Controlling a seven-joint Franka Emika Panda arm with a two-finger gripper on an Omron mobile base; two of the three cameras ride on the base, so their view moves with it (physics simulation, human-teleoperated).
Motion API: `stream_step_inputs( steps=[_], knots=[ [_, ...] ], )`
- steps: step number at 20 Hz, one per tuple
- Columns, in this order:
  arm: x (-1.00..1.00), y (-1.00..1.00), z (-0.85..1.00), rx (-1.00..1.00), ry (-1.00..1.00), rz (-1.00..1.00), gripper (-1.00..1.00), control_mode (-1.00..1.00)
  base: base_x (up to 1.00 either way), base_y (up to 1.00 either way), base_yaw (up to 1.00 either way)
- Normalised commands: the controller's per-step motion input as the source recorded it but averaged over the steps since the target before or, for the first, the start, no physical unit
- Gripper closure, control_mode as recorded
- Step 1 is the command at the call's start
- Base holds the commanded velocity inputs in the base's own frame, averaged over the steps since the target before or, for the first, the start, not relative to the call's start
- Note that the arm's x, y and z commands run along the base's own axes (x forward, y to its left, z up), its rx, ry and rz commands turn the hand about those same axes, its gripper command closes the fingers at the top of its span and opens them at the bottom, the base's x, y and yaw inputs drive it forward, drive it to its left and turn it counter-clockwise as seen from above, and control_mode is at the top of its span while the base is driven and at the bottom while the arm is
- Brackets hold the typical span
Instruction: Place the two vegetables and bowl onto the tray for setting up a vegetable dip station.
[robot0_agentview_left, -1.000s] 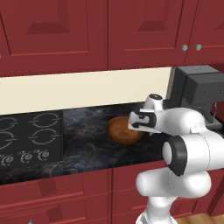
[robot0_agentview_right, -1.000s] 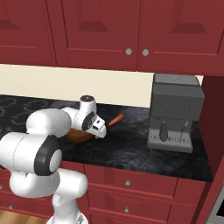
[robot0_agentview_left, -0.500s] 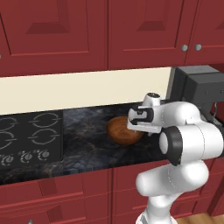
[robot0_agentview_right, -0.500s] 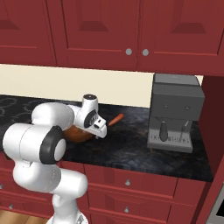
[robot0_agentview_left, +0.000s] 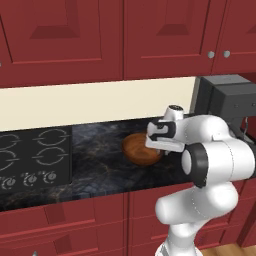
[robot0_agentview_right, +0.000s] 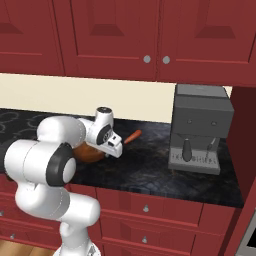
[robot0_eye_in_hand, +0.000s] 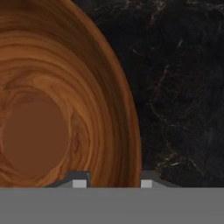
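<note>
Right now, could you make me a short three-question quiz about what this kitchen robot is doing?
1. True or false: the gripper has one fingertip inside the bowl and one outside its rim.
2. What lies on the counter between the bowl and the coffee machine? A) green cucumber B) orange carrot C) spoon
3. What sits at the counter's left end in the left base view?

Key: 1 true. 2 B. 3 the stovetop.
</note>
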Motion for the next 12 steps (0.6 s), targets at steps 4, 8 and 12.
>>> stream_step_inputs(
  steps=[4, 8, 12],
  knots=[
    [-0.17, 0.01, -0.01, 0.09, -0.01, 0.0, 1.0, -1.0, 0.0, 0.0, 0.0],
    [-0.26, 0.05, 0.07, 0.06, -0.08, 0.0, 1.0, -1.0, 0.0, 0.0, 0.0],
    [-0.21, 0.09, 0.16, 0.0, -0.19, 0.0, 1.0, -1.0, 0.0, 0.0, 0.0]
  ],
)
